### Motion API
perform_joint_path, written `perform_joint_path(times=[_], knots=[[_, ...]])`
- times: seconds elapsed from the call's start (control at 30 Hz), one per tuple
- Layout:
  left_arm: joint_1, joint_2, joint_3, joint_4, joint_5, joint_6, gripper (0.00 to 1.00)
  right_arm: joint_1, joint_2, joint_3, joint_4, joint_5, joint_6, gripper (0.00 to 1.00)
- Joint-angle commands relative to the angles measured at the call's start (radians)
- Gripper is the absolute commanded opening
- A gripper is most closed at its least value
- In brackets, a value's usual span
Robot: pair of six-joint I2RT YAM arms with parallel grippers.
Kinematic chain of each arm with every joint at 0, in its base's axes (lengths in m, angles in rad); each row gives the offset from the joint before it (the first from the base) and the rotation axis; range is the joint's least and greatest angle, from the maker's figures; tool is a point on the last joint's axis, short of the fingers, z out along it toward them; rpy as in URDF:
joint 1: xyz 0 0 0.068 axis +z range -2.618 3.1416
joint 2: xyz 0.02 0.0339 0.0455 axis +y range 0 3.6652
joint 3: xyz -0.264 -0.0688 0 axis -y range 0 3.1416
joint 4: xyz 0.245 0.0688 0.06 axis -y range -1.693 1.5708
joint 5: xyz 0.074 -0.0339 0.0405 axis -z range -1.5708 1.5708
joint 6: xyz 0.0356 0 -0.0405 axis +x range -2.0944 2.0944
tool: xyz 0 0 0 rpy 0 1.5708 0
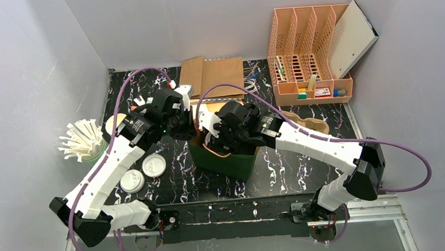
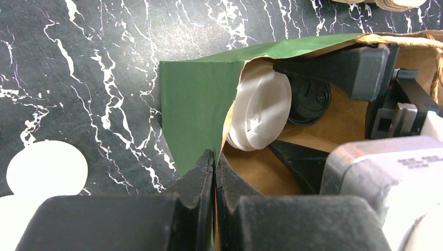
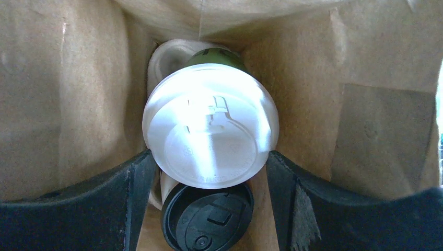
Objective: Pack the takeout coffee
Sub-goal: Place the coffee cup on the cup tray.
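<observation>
Lower centre: left hand [image 2: 214,163] pinched shut on the bag [image 2: 193,104] rim. Deeper inside, right hand [image 3: 208,157] spread wide astride the white-lidded cup [image 3: 209,120]; I can't tell if it grips. Risk: withdrawing snags the lid, tipping it onto the black-lidded cup [image 3: 206,222].

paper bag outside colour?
Green bag, brown inside; left wrist view shows it best.

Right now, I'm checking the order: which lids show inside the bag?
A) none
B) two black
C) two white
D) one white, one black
D: the right wrist view shows a white lid next to a black lid inside the bag.
</observation>
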Motion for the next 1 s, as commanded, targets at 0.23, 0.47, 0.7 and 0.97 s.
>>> perform_joint_path(times=[0.23, 0.47, 0.7, 0.97], knots=[[-0.002, -0.038, 0.024, 0.059, 0.001, 0.037, 0.00, -0.002, -0.042, 0.129, 0.040, 0.085, 0.019, 0.46], [-0.009, -0.077, -0.002, 0.120, 0.015, 0.072, 0.00, -0.001, -0.040, 0.092, 0.029, 0.060, 0.022, 0.45], [-0.016, -0.113, -0.028, 0.193, 0.001, 0.088, 0.00, -0.001, -0.051, 0.057, 0.024, 0.062, 0.032, 0.45], [-0.024, -0.139, -0.050, 0.266, 0.000, 0.149, 0.00, 0.002, -0.111, -0.058, 0.144, 0.159, 0.025, 0.43]])
